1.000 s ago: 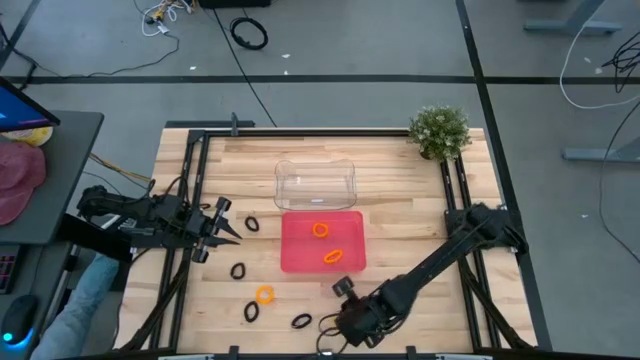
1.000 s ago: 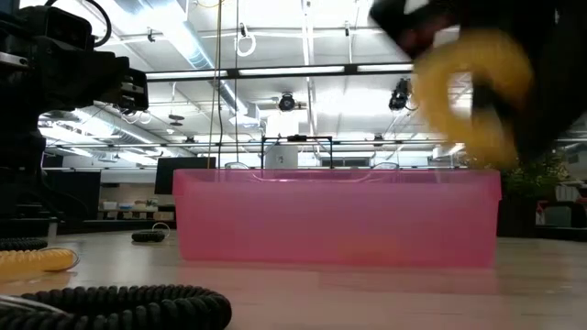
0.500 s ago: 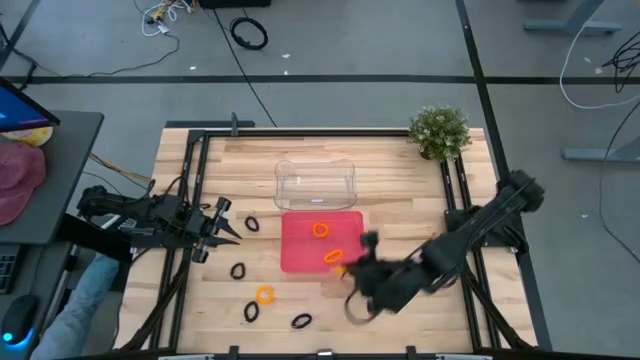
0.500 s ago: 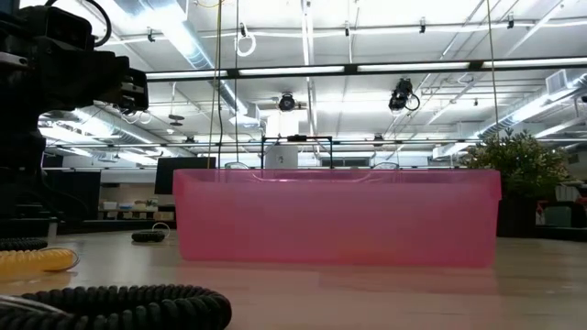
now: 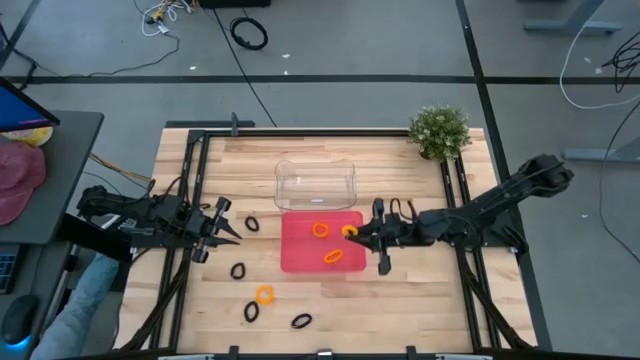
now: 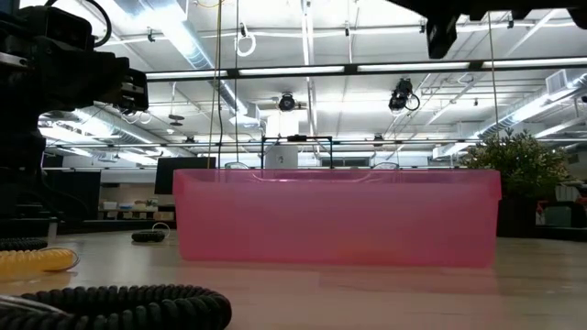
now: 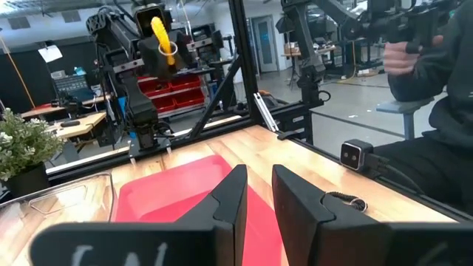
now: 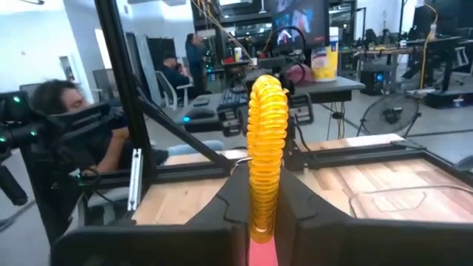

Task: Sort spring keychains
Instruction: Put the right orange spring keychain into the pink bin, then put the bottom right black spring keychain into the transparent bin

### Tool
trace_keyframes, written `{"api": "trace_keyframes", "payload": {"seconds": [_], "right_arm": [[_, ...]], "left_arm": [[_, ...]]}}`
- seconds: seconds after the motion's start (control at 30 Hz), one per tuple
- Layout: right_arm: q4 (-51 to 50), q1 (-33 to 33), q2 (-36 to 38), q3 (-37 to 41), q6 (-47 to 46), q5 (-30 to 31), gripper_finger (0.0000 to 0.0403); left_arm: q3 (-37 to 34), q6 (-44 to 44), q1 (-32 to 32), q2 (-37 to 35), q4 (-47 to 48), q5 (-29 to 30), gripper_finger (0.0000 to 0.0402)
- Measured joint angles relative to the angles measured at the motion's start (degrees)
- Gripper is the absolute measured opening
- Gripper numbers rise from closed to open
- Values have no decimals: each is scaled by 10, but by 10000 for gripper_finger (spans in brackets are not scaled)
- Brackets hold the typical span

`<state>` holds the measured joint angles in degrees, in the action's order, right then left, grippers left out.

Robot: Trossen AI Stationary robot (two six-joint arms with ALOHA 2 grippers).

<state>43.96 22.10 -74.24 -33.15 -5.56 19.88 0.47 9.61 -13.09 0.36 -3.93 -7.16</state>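
Right gripper (image 5: 352, 232) holds an orange keychain (image 5: 349, 231) over the right edge of the red tray (image 5: 297, 255), jaws closed tight on the coil. In the right wrist view the keychain (image 8: 266, 151) stands upright between the two fingers (image 8: 229, 203), pinched only at its lower end, most of the loop sticking up free.

Two orange keychains (image 5: 320, 229) already lie in the tray. One more orange one (image 5: 264, 294) sits on the table (image 5: 400, 300) in front of the tray. Four black keychains (image 5: 238, 270) are spread on the table left and front of the tray, none sorted yet. A clear bin (image 5: 315, 183) sits just behind the tray and looks to have nothing in it.

Left gripper (image 5: 228, 229) waits at the table's left side, jaws narrow with a small gap, holding nothing.

Risks:
- The held keychain hangs right at the tray's rim, not over the middle. Letting go here could drop it on the rim or outside.
- The coil is springy and light. It may bounce on the tray floor and hop the low wall.
- The grip is on one end only, so the coil could twist or snag on a finger when the jaws part.
- Coming down, the arm could bump the tray wall and shove the tray into the bin.
- Cannot tell the height above the tray; the low view shows only the arm (image 6: 468, 14) at the top.
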Motion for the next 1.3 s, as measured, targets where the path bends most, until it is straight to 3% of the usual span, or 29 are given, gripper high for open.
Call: {"api": "trace_keyframes", "payload": {"seconds": [0.4, 0.63, 0.8, 1.1, 1.3], "right_arm": [[0, -8, 0, 1, 0, -19, 26], [-1, -10, 0, 1, 1, -19, 55], [-20, -21, 0, 1, -20, -18, 93], [-24, -25, 0, 1, -20, -13, 196], [-24, -25, 0, 1, -1, -13, 236]], "left_arm": [[0, 0, 0, 0, -1, 0, 69], [0, 0, 0, 0, -1, 0, 69], [0, 0, 0, 0, -1, 0, 69], [0, 0, 0, 0, -1, 0, 69], [0, 0, 0, 0, -1, 0, 69]]}}
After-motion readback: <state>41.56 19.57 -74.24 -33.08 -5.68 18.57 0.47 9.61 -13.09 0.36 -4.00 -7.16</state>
